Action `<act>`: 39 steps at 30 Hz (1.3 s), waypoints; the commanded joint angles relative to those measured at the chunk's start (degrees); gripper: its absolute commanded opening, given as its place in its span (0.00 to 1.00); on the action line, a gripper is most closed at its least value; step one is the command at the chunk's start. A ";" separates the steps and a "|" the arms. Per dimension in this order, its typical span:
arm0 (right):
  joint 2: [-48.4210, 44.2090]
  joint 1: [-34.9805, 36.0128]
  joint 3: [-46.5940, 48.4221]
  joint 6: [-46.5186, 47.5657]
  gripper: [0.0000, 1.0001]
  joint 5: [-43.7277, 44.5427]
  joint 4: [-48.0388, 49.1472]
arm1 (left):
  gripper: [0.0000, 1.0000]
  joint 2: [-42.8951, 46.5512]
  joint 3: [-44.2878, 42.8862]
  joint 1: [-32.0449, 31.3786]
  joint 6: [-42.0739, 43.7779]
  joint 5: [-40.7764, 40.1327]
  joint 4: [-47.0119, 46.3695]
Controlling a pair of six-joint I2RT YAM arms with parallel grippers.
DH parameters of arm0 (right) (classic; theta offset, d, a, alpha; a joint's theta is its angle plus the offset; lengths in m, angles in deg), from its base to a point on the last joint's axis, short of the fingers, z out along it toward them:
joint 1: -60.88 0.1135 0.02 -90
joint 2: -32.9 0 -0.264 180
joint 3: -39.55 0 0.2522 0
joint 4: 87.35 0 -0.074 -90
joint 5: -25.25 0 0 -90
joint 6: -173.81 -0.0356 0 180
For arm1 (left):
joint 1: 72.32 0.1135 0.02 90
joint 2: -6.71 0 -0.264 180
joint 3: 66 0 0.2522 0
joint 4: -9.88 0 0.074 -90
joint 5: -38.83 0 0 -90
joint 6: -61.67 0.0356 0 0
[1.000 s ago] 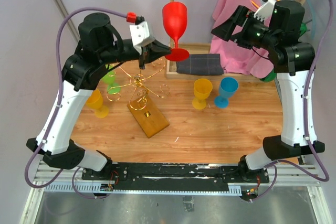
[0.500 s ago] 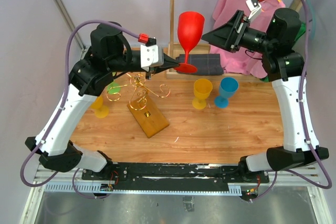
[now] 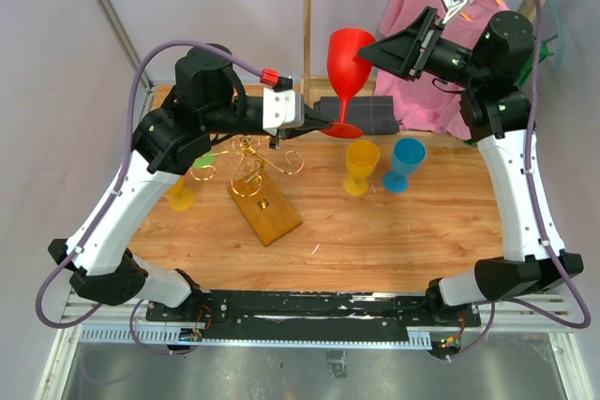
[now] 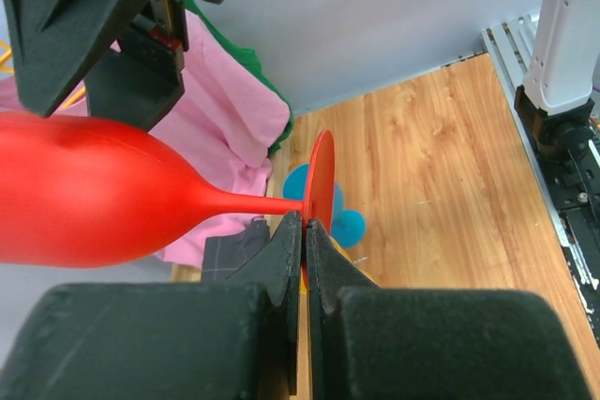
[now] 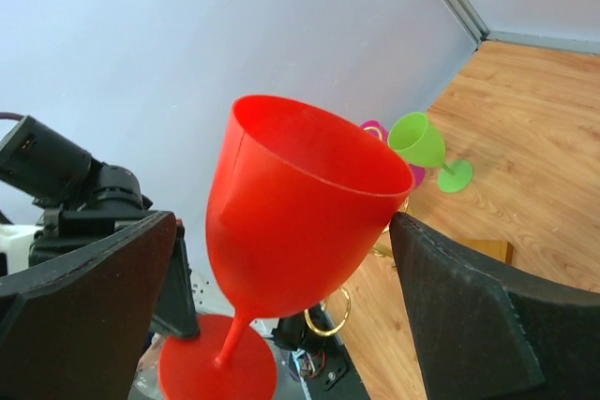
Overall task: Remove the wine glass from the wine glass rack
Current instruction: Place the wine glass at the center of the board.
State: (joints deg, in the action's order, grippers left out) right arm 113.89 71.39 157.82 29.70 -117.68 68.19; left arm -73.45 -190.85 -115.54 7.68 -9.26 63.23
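From above, an orange goblet (image 3: 176, 186) and a green one (image 3: 200, 149) stand near the bench's left edge, half hidden under my left arm. Beside them sits the wine glass rack (image 3: 255, 170), thin gold wire curled into spirals on a slanted rectangular wooden base. My left pincer (image 3: 323, 125) is clamped on the flat round foot of the red wine glass (image 3: 348, 65), held in the air clear of the rack; the left wrist view shows the black padded fingers (image 4: 287, 259) pinching that disc edge-on, which the overhead misses. My right pincer (image 3: 382, 49) has the smooth, matte bowl between the fingers (image 5: 469, 302). Yellow (image 3: 360, 165) and blue (image 3: 407, 163) goblets stand slightly right of centre.
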 commanded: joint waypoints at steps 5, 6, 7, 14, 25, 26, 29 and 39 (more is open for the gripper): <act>0.57 4.20 -3.50 -2.49 0.99 0.02 5.91 | 0.00 0.30 0.14 -1.72 1.23 -0.92 -1.26; 0.59 4.67 -3.72 -2.51 0.99 0.33 6.08 | 0.00 0.39 0.35 -1.83 1.29 -0.95 -1.27; 0.64 5.13 -3.85 -2.52 0.98 0.48 6.12 | 0.00 0.56 0.53 -1.97 1.45 -1.01 -1.26; 0.65 6.98 -5.39 -4.67 0.99 1.15 9.62 | 0.00 1.38 2.27 -3.22 2.20 -1.48 -1.27; -1.76 7.03 -8.99 -7.13 0.70 2.89 12.71 | 0.00 2.37 4.09 -4.14 3.25 -4.21 -1.23; -2.06 7.05 -9.30 -7.27 0.68 3.25 13.02 | 0.00 2.52 4.12 -4.15 3.23 -4.55 -1.26; -2.86 6.90 -9.58 -7.65 0.66 3.96 13.31 | 0.13 2.77 3.87 -4.24 2.73 -5.80 -1.22; -7.66 -0.50 -8.95 -4.54 0.65 7.23 7.52 | 0.99 5.23 5.52 -4.24 -0.13 -13.61 -1.42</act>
State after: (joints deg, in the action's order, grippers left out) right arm 109.98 75.32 148.20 22.45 -112.98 77.80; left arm -70.63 -186.08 -119.34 9.30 -18.81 62.80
